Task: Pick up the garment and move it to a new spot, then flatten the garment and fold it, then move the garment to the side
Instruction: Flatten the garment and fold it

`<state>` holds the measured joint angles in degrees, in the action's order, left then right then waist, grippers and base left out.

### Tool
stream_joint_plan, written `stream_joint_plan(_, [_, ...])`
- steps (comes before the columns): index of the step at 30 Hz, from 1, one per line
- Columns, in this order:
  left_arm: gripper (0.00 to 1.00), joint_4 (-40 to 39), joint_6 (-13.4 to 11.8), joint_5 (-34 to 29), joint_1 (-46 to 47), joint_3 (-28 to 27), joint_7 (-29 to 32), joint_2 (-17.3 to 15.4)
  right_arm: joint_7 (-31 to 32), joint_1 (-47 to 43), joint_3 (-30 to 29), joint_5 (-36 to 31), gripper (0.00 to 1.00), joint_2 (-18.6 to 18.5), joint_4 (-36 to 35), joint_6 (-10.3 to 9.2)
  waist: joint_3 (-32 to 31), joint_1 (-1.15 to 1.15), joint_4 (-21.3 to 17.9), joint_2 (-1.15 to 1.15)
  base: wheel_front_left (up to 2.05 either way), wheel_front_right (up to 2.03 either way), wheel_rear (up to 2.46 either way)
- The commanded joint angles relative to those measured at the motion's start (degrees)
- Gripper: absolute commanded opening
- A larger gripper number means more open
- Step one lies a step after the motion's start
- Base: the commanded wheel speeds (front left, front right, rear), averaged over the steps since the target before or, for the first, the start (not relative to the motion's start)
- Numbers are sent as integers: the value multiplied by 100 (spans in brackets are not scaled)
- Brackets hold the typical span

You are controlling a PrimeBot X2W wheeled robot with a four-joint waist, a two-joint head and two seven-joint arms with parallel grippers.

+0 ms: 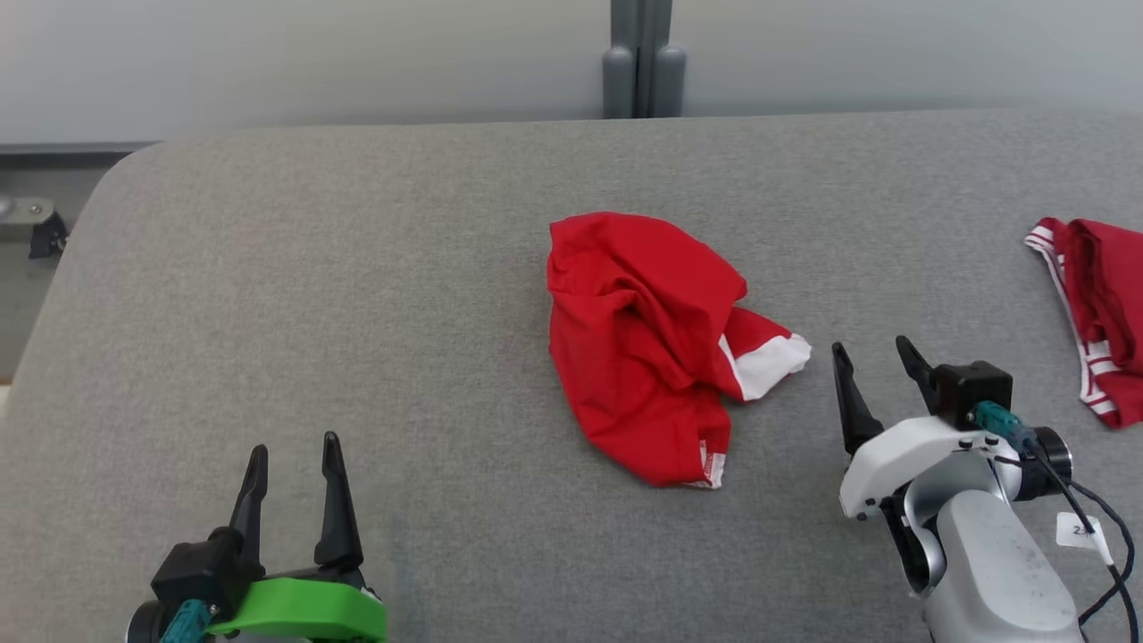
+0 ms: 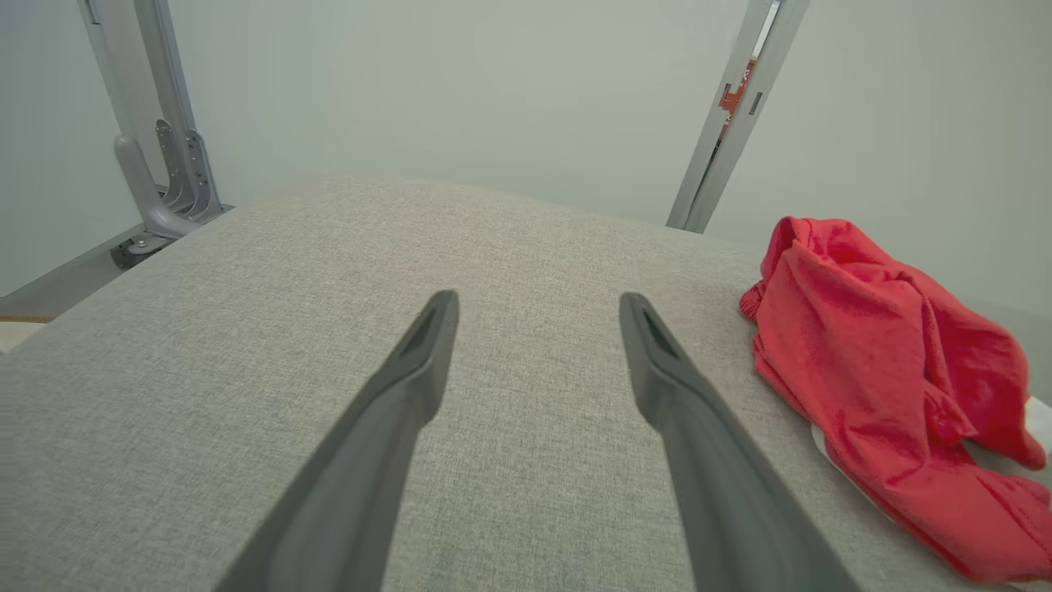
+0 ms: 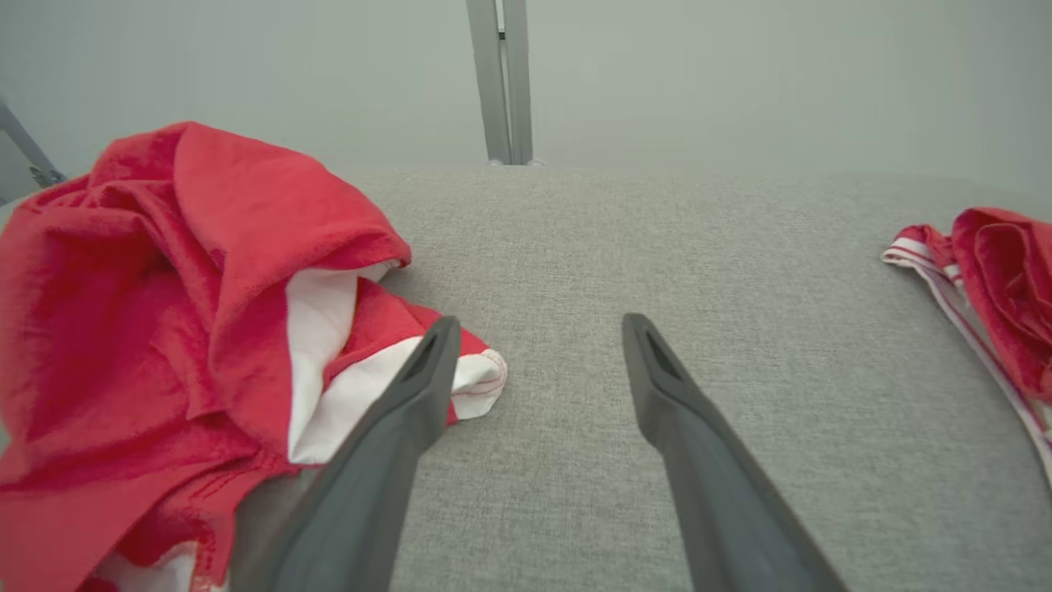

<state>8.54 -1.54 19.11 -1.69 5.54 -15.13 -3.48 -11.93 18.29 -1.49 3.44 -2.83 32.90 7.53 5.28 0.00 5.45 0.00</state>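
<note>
Two garments lie on the grey padded table, and two grippers stand over it. The crumpled red garment sits near the middle of the table, bunched into a heap with a white panel poking out on its right side and a hem turned up at its near end. The second red garment, trimmed with white stripes, lies well apart on the right and is cut off by the edge of the head view.

The left gripper stands at the near left with its two dark fingers spread and nothing between them. The right gripper is spread as wide, also holding nothing, and stands in the strip of bare cloth between the two garments. Its left finger is just beside the white tip of the crumpled garment (from the wrist it overlaps that tip, but I cannot tell whether they touch).

The table's far edge runs straight below the pale wall, and its far left corner is rounded. One grey post rises behind the middle of that edge. The widest open stretch is the whole left half, bare from the left gripper to the far edge. A band of bare cloth also runs behind the crumpled garment.
</note>
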Motion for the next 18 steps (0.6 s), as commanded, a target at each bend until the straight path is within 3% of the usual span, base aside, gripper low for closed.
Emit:
stream_joint_plan(1, [100,-14,-8,-42,114,15,-1,12,37,186,-106,-102,100,-13,205,-9,324,0,376,0,0,0,0])
stream_joint_plan(12, [100,-6,-41,-1,191,16,-1,49,34,1010,-419,-542,100,-18,1800,-9,486,0,836,0,0,0,0])
stream_joint_plan(13, [100,-12,-42,-5,185,12,-1,51,12,1066,-411,-541,61,-17,1915,-9,483,0,842,0,0,0,0])
stream_joint_plan(14, [100,-18,-50,-10,178,9,-1,52,-12,1117,-399,-534,33,-17,2024,-9,480,0,843,0,0,0,0])
stream_joint_plan(15, [100,-24,-59,-13,172,6,-1,53,-36,1155,-389,-518,23,-17,2101,-9,476,0,836,0,0,0,0])
stream_joint_plan(16, [100,-32,-57,-14,164,-3,-1,54,-50,1196,-395,-503,0,-16,2184,-9,471,0,818,0,0,0,0])
stream_joint_plan(18, [100,-41,-63,-20,150,-13,-1,55,-120,1267,-455,-507,0,-47,2259,-10,460,0,762,0,0,0,0])
